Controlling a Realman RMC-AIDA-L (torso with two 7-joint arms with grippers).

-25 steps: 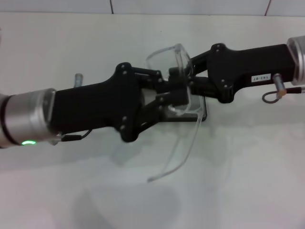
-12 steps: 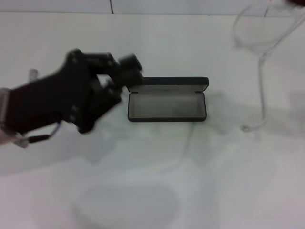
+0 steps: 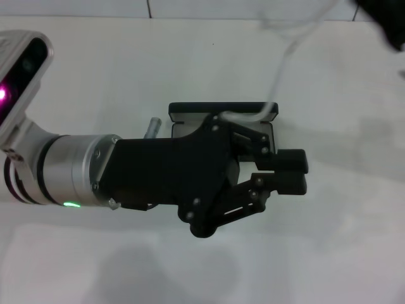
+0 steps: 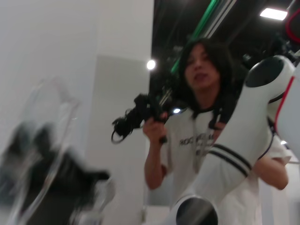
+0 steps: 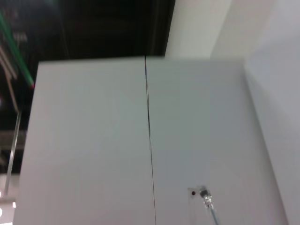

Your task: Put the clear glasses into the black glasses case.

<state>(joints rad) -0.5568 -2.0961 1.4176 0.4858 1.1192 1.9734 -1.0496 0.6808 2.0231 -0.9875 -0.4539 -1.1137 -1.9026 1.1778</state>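
Observation:
The black glasses case (image 3: pixel 221 109) lies open mid-table, and only its lid edge and right end show behind my left arm. My left gripper (image 3: pixel 294 171) hovers over the case's right end, shut and empty. The clear glasses (image 3: pixel 280 73) hang blurred in the air at the top right. One thin arm of theirs reaches down to the lid's right corner. My right gripper (image 3: pixel 385 19) is a dark blur in the top right corner. In the left wrist view it (image 4: pixel 47 161) is holding the clear glasses (image 4: pixel 51 108) by the lens.
The white table (image 3: pixel 126 63) stretches all around the case. In the left wrist view a person (image 4: pixel 201 122) with a hand-held device stands behind a white robot arm (image 4: pixel 243 140). The right wrist view shows white wall panels, a dark ceiling and a small metal fitting (image 5: pixel 205 194).
My left arm has swung from the left side to over the case, covering most of it. The glasses have shifted left along the top, their arm now reaching the lid.

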